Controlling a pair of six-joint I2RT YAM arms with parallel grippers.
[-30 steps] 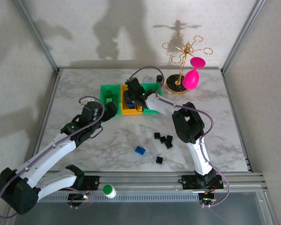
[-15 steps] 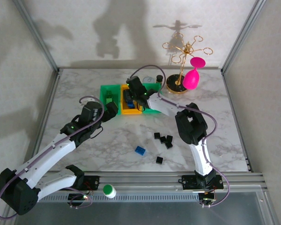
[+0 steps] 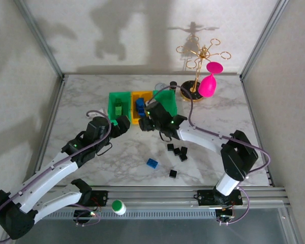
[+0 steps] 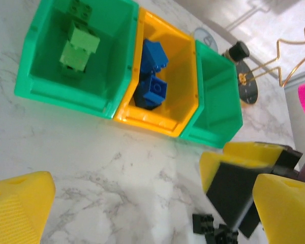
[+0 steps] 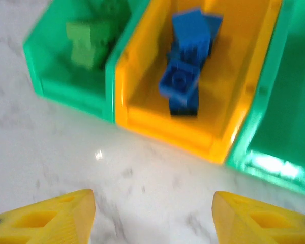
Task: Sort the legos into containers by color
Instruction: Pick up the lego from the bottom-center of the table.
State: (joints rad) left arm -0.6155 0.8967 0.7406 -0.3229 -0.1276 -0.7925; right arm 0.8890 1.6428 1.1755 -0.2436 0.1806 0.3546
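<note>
1. Right now my left gripper (image 4: 152,195) stands wide apart. Its two ribbed, wedge-shaped yellow fingers (image 4: 18,208) sit at the near corners of the left wrist view, both cut off by the frame, with the veined marble table (image 4: 91,152) between them.
2. My right gripper (image 5: 152,206) is spread open too, its hollow yellow fingertips (image 5: 56,213) over the same white, grey-streaked stone, just near of the bins.
3. Three glossy, open-topped rectangular plastic containers stand touching in a row at the far middle: the left green bin (image 4: 66,94), the yellow-orange bin (image 4: 157,119) and the right green bin (image 4: 213,129).
4. Studded green bricks (image 4: 77,46) lie in the left green bin, and blue bricks (image 4: 153,76) are piled in the yellow-orange bin. The right wrist view is blurred, so I cannot count either pile there.
5. On the marble, straight near of the bins, lies one loose blue brick (image 3: 152,163). A small cluster of black bricks (image 3: 177,151) sits to its right, with a single black brick (image 3: 173,173) nearer still. From above they are too small to make out studs.
6. In the left wrist view, the black-and-yellow body of my right gripper covers part of that black cluster, and the bottom edge cuts off the rest.
7. Far right, a small dark cylinder (image 4: 239,50) stands beside a gold wire stand (image 3: 195,76) that holds a pink glass (image 3: 209,84). A round green-and-white cap (image 3: 119,206) rests at the near rail.
</note>
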